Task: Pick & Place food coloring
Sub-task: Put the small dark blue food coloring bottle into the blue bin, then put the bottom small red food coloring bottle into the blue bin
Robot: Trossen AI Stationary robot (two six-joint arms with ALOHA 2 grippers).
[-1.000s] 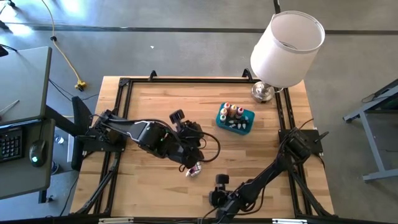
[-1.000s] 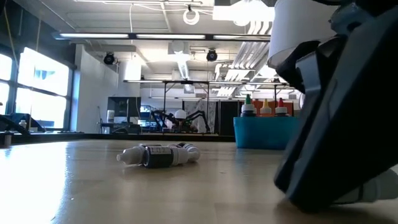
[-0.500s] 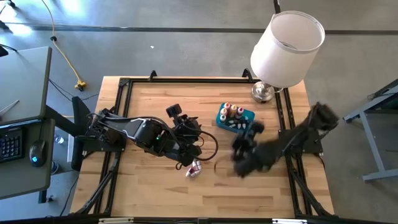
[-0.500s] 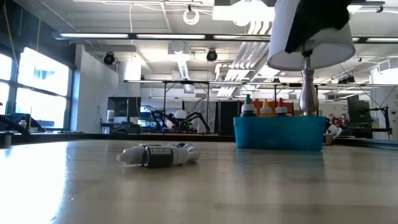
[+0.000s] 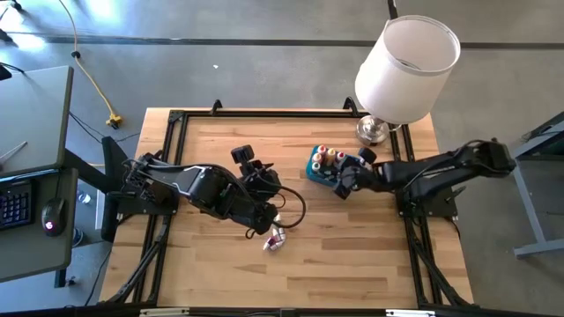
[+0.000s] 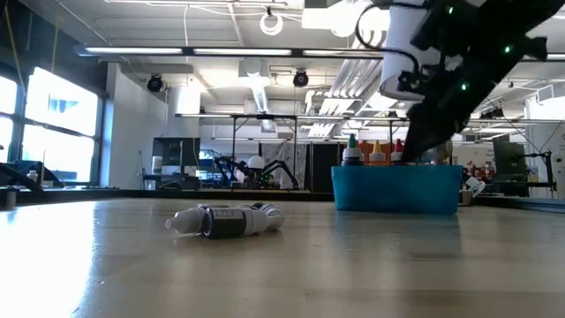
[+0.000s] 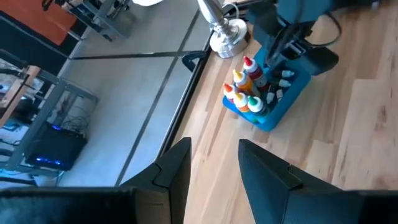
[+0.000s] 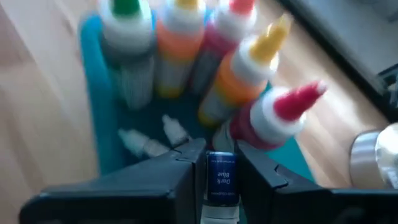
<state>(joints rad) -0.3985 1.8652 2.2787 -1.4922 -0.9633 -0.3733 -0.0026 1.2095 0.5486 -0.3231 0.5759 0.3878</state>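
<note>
The right gripper (image 8: pixel 217 171) pinches a small dark-labelled plastic dropper bottle (image 8: pixel 220 180) above the teal rectangular plastic bin (image 5: pixel 319 175), seemingly to drop it in; the left gripper (image 7: pixel 214 165) waits parted, empty.

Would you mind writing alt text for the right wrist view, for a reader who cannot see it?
The right gripper holds a small bottle labelled dark blue between its fingers, directly over the teal bin. Upright dropper bottles with green, yellow and red caps fill the bin, with small whitish bottles lying beside them.
</note>
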